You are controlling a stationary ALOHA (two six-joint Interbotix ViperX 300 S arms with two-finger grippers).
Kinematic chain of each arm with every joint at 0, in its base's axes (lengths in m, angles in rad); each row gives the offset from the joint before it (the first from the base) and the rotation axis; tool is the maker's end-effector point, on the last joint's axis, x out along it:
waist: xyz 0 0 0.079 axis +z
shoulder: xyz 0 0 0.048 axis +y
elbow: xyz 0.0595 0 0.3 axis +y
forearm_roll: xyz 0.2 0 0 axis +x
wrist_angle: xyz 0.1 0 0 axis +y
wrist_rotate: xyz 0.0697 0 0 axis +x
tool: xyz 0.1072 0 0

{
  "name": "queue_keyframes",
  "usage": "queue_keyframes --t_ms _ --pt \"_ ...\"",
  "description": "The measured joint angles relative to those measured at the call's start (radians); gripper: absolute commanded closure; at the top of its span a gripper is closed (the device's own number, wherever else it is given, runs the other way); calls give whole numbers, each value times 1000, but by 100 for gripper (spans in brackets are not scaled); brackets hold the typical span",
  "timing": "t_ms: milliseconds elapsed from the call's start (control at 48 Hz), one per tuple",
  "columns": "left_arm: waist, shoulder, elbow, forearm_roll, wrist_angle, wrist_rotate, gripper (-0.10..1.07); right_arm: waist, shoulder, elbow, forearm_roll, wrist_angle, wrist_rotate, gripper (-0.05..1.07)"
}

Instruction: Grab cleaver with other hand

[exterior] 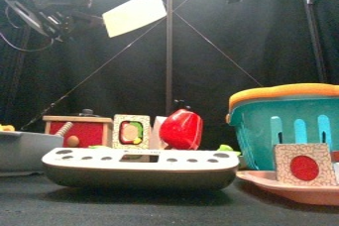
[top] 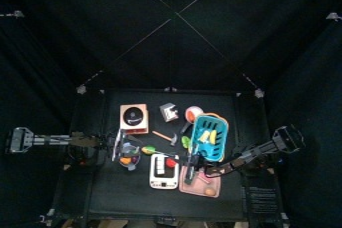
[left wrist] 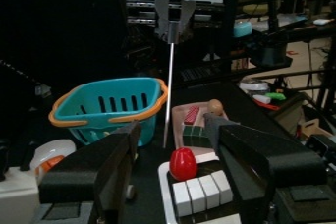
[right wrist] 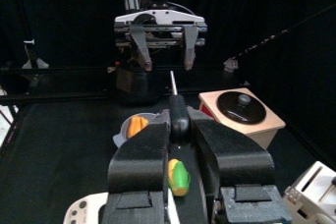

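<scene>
Your right gripper point(left wrist: 171, 27) has its jaws clamped on the handle of the toy cleaver with the pale flat blade point(exterior: 137, 12), held high in the air over the tabletop point(exterior: 79, 208), well above everything standing on it. The left gripper point(right wrist: 164, 59) faces it with jaws wide apart, holding nothing.

The handover looks risky. The blade points at your left jaws edge-on as a thin sliver, so if you close off-centre they may skate past it or twist it. There seems little free handle, so you may knock the right jaws. Let go on the right too soon and the cleaver likely drops among the toys by the teal plastic basket point(exterior: 284, 121).
</scene>
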Motion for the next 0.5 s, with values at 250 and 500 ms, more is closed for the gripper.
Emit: queue_keyframes --t_ms 250,500 --pt "0 55 -18 -5 -29 46 8 0 0 0 -2 14 6 54" --pt "3 112 -31 -17 -86 72 8 -5 2 0 -12 15 37 54"
